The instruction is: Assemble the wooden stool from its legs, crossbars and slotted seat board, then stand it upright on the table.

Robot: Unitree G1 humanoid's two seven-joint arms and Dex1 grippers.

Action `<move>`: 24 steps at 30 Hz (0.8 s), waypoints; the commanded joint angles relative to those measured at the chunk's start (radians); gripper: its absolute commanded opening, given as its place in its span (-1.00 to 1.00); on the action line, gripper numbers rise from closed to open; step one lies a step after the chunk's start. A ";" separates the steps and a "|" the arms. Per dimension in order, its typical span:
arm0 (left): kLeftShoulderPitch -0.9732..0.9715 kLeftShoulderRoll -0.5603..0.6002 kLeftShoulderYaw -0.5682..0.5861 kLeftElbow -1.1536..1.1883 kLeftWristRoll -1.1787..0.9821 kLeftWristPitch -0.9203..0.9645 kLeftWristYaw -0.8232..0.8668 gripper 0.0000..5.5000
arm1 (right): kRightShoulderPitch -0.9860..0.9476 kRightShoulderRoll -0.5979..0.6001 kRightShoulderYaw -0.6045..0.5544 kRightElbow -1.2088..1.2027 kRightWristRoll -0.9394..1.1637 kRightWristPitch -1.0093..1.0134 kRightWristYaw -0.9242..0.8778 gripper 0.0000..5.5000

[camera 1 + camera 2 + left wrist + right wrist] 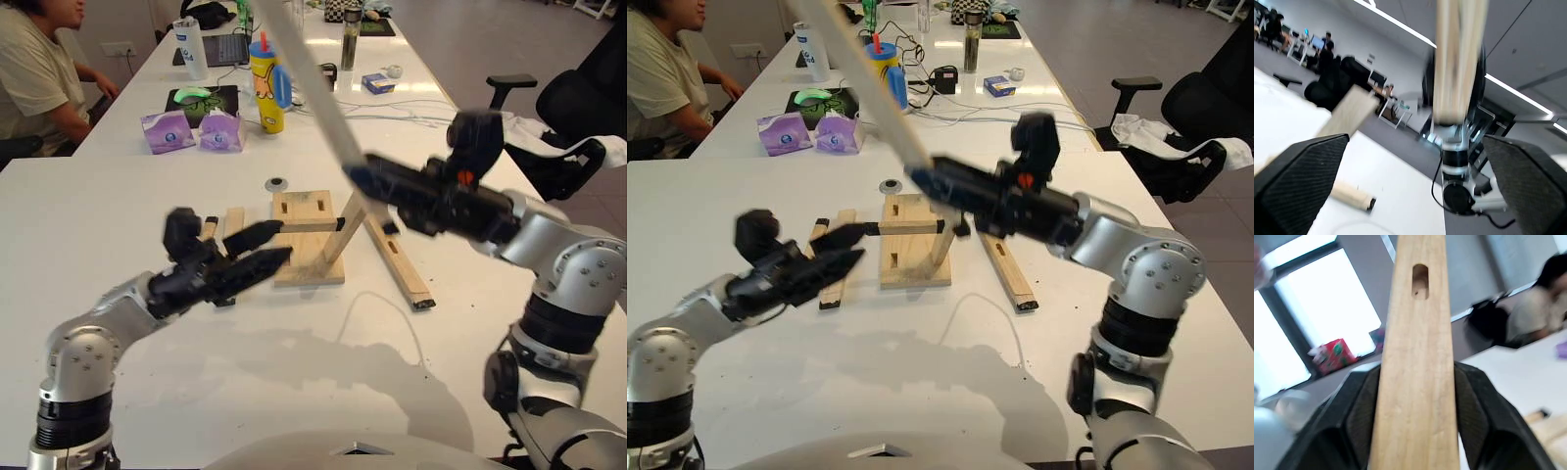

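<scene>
The slotted seat board (306,262) lies flat on the white table (118,215). One leg (349,230) stands tilted in it, and a crossbar (306,226) runs from that leg toward my left gripper (282,242). That gripper is open, its fingertips well above the crossbar, with nothing between its pads (1298,181). My right gripper (353,174) hovers above the board, shut on a long slotted leg (1420,357) that slants up and toward me. Another leg (402,259) lies right of the board, and a shorter piece (233,223) lies left of it.
A small round grey disc (276,183) sits just behind the board. Farther back are two purple tissue packs (168,130), a yellow cup (265,88), a bottle (189,44) and cables. A black office chair (578,98) stands to the right.
</scene>
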 commanded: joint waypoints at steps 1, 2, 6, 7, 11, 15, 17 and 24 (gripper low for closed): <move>-0.031 0.010 0.032 0.002 -0.103 0.003 0.078 0.82 | 0.088 -0.084 0.040 -0.017 -0.001 0.009 0.073 -0.24; -0.033 0.011 0.032 0.000 -0.123 0.005 0.090 0.82 | 0.108 -0.099 0.048 -0.015 0.001 0.008 0.095 -0.24; -0.036 0.014 0.027 -0.006 -0.171 0.008 0.123 0.66 | 0.174 -0.169 0.081 -0.016 -0.046 -0.004 0.225 -0.24; -0.038 0.014 0.025 -0.004 -0.179 0.008 0.126 0.62 | 0.187 -0.191 0.095 -0.017 -0.074 -0.012 0.262 -0.24; -0.024 0.017 0.012 -0.005 -0.176 0.016 0.122 0.41 | 0.212 -0.240 0.135 -0.010 -0.140 -0.041 0.370 -0.24; -0.021 0.022 0.003 -0.014 -0.187 0.025 0.116 0.41 | 0.229 -0.263 0.167 -0.018 -0.165 -0.053 0.433 -0.24; -0.018 0.026 -0.006 -0.014 -0.180 0.032 0.107 0.41 | 0.243 -0.266 0.167 -0.025 -0.159 -0.054 0.447 -0.24; 0.004 0.044 -0.022 -0.020 -0.168 0.053 0.073 0.09 | 0.256 -0.294 0.186 -0.039 -0.178 -0.065 0.506 -0.24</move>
